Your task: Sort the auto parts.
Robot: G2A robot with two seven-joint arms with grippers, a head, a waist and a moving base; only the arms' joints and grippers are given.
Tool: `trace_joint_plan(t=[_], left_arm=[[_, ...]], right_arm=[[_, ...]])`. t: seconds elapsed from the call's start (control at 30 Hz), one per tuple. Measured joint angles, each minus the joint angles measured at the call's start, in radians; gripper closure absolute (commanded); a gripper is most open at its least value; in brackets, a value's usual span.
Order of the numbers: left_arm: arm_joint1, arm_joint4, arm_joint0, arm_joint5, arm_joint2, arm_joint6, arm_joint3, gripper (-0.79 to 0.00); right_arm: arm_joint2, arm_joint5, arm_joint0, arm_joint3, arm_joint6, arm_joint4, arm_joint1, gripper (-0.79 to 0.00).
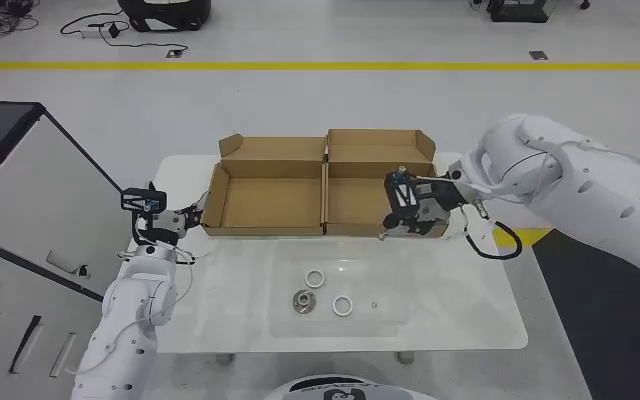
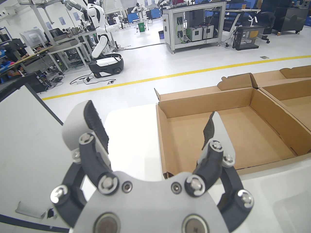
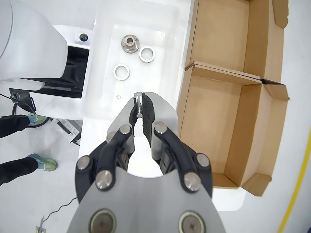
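White table (image 1: 450, 300) fills the middle of the top view. Two open cardboard boxes sit side by side across its upper centre, touching: left box (image 1: 270, 200) and right box (image 1: 355, 205), both with bare floors, flaps up along the far edge. Right gripper (image 3: 141, 100) sits right of centre in the top view, at the lower edge of the right box; jaws closed on a threaded bolt (image 3: 139, 107), held lengthwise between the pads, head at the tips. Left gripper (image 2: 150, 112) is at centre left in the top view, just beside the left box's outer wall; jaws spread wide, nothing between them. On the table below the boxes, lower centre: flanged metal hub (image 1: 301, 299), one ring (image 1: 315, 277) just above it, second ring (image 1: 343, 305) just to its right. Small nut-like piece (image 1: 373, 304) lies alone, right of the second ring.
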Motion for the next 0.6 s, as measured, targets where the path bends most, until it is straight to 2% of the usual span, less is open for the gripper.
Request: trace_joint_plan(t=[0.3,0.47,0.6], left_arm=[[0.0,0.0,0.0,0.0,0.0,0.0,0.0,-0.785],[0.0,0.0,0.0,0.0,0.0,0.0,0.0,-0.785],[0.0,0.0,0.0,0.0,0.0,0.0,0.0,-0.785]], right_arm=[[-0.043,-0.016,0.054,0.045,-0.016,0.018,-0.067,0.0],[-0.043,-0.016,0.081,0.072,-0.041,0.097,-0.108,0.0],[-0.037,-0.016,0.085,0.093,-0.057,0.163,-0.125,0.0]])
